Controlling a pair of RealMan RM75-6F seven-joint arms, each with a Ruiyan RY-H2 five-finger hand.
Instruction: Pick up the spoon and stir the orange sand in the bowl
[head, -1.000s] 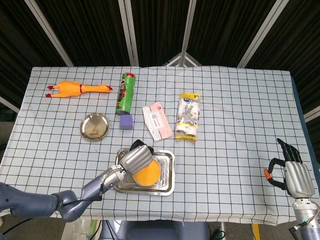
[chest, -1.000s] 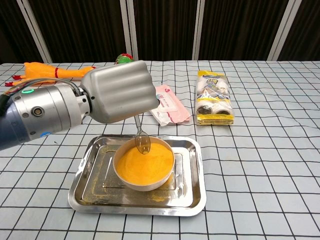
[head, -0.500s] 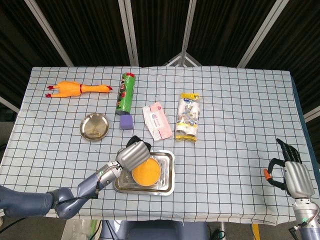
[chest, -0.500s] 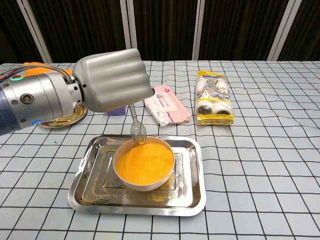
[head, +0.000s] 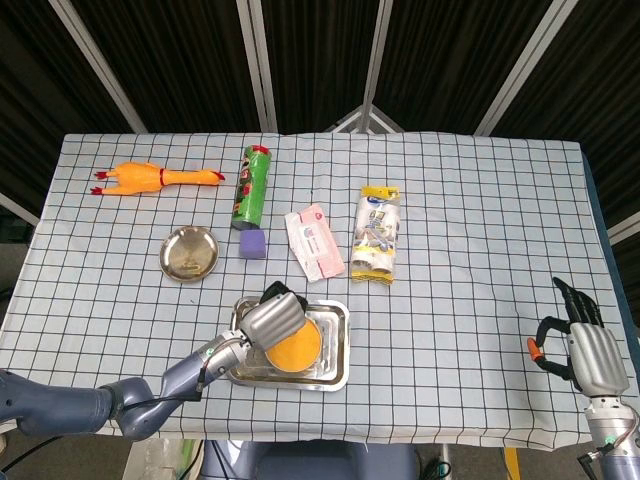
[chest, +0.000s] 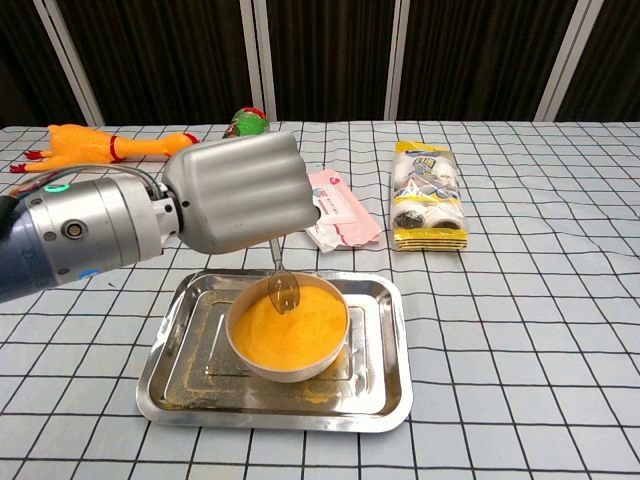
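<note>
A white bowl (chest: 288, 358) full of orange sand (chest: 291, 328) stands in a steel tray (chest: 385, 380) at the table's front centre; the bowl (head: 295, 347) and tray (head: 335, 370) also show in the head view. My left hand (chest: 240, 192) grips a clear plastic spoon (chest: 281, 285) by its handle, directly above the bowl's far left side. The spoon hangs down with its bowl dipped into the sand's surface. In the head view my left hand (head: 271, 318) covers the spoon. My right hand (head: 590, 355) hovers over the table's front right corner, fingers apart, holding nothing.
Behind the tray lie a pink wipes packet (chest: 339, 210), a yellow snack pack (chest: 428, 195) and a purple block (head: 252, 244). Farther back left are a green can (head: 253, 185), a rubber chicken (head: 155, 178) and a small steel dish (head: 189, 252).
My left hand moved back toward me and lower, after having lifted half a second ago. The spoon's bowl went from just above the bowl's far rim down into the sand. The right hand stayed still.
</note>
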